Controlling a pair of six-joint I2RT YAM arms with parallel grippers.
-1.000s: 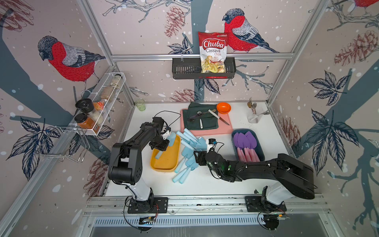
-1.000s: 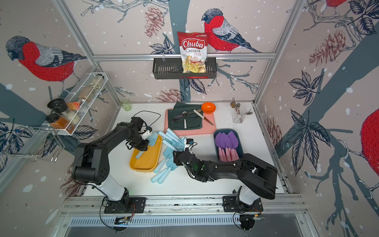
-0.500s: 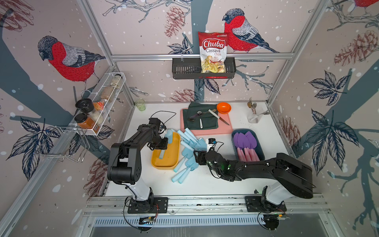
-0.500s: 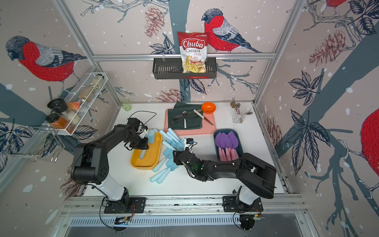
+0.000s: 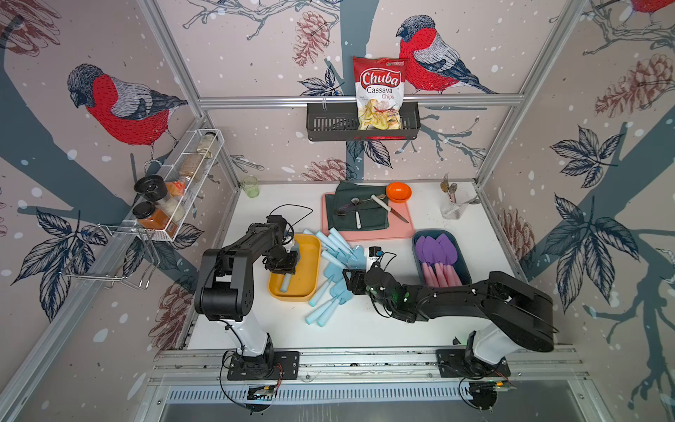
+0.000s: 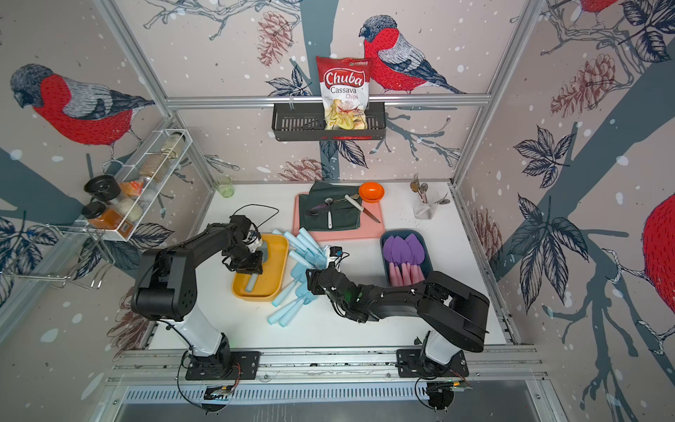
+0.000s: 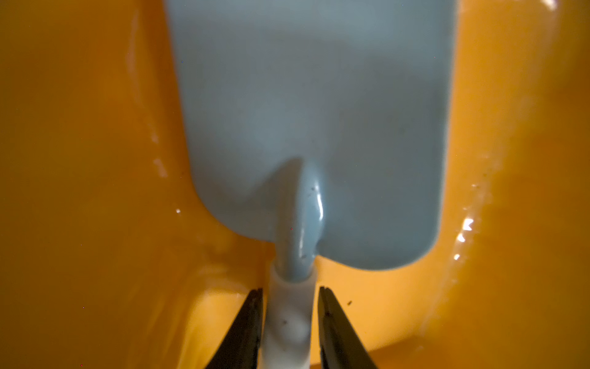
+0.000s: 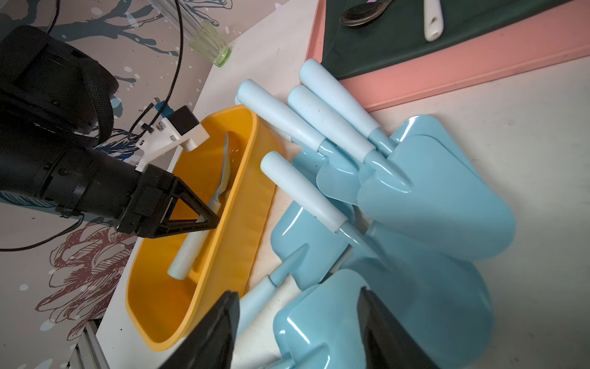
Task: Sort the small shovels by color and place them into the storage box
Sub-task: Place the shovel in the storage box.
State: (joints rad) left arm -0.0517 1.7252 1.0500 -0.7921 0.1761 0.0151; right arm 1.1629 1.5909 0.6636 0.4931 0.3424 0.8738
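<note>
A light blue shovel (image 7: 313,111) lies in the yellow storage box (image 5: 292,297), handle (image 5: 286,283) toward the front. My left gripper (image 7: 290,297) is low inside this box. Its jaws stand on either side of the handle, open, with thin gaps showing. Several more light blue shovels (image 5: 336,252) lie piled on the table right of the box. My right gripper (image 8: 298,292) hovers open over the pile's near blades (image 8: 431,198), holding nothing. Purple shovels with pink handles (image 5: 436,250) fill a blue-grey box (image 5: 464,266) at the right.
A pink tray (image 5: 401,230) behind the pile carries a dark cloth, spoons and a white-handled knife. An orange bowl (image 5: 399,191) and a glass of cutlery (image 5: 452,208) stand at the back. A green glass (image 5: 250,186) is at the back left. A spice rack (image 5: 175,190) hangs on the left wall.
My left gripper lowered the blue shovel into the yellow box, and its jaws have parted off the handle. The right arm has stayed still.
</note>
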